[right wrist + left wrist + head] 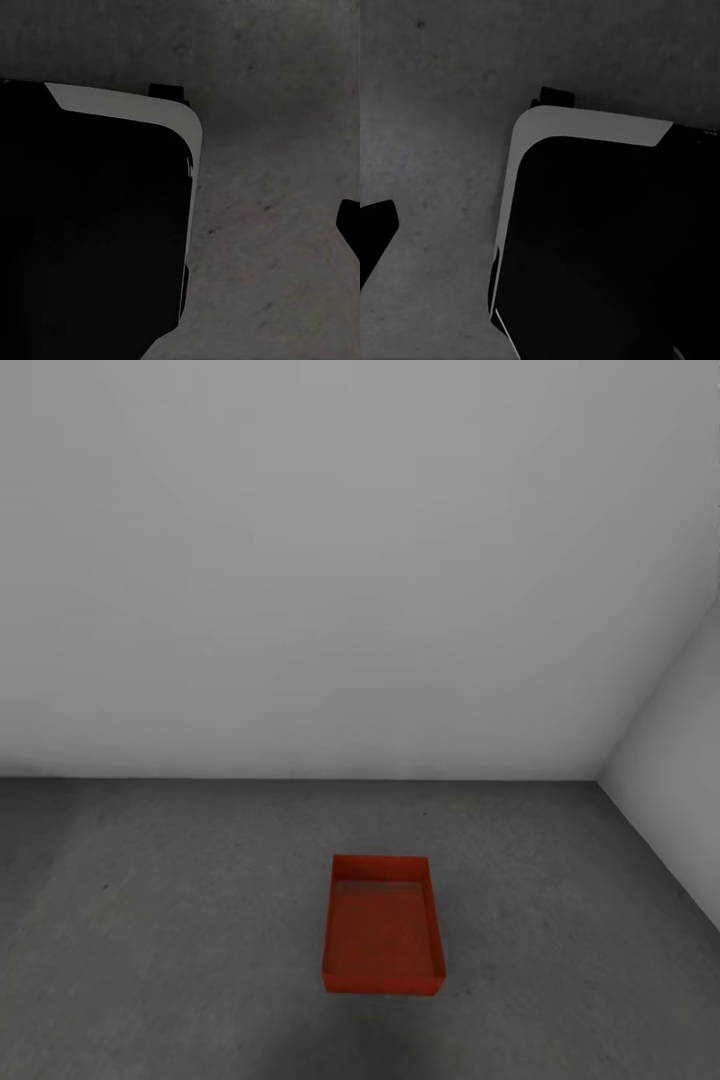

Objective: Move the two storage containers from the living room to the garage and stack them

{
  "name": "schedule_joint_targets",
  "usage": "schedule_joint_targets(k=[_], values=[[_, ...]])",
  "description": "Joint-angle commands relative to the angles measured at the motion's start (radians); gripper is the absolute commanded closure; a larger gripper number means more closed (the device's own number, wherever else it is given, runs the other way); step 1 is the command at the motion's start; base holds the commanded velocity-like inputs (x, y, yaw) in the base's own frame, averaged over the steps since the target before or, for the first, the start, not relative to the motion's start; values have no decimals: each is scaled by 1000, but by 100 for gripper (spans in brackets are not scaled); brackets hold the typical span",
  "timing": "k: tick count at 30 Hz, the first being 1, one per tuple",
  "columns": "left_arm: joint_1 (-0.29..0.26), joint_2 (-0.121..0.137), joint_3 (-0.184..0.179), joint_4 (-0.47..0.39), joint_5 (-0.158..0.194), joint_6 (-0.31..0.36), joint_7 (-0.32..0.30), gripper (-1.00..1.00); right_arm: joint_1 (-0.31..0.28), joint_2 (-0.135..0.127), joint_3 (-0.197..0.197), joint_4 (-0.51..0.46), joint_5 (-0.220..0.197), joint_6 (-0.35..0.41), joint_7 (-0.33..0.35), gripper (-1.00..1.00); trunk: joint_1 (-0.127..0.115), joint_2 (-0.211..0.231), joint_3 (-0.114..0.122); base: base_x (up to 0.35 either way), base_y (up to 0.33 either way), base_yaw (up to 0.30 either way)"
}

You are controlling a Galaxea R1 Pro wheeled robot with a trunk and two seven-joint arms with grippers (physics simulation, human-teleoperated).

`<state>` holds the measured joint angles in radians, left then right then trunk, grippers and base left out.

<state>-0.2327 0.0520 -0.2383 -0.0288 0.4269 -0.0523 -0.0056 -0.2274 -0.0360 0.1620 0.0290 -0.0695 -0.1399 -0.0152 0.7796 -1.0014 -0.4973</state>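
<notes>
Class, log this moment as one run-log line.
place: garage | storage container: one, upright on concrete floor, nothing stacked on it | grippers: state unclear

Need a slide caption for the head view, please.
One orange-red storage container sits open-topped on the garage's grey concrete floor, near a pale wall corner.

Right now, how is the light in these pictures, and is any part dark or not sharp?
Head view: soft even light on the pale wall; the storage container is sharp and casts a faint shadow on the floor. Left wrist view: dim and grainy, a black robot body has no detail. Right wrist view: equally dim, with the floor darker toward one edge.
</notes>
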Motion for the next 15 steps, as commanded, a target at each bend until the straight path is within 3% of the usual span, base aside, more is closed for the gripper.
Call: schedule_joint_targets(k=[1, 15], values=[[0, 0, -8, 0, 9, -3, -1, -100, -1, 0, 8, 3, -7, -6, -1, -100, 0, -1, 1, 0, 0, 0], [0, 0, -7, 1, 7, -3, -1, -100, -1, 3, 8, 3, -9, -5, 6, -100, 0, -1, 23, 0, 0, 0]])
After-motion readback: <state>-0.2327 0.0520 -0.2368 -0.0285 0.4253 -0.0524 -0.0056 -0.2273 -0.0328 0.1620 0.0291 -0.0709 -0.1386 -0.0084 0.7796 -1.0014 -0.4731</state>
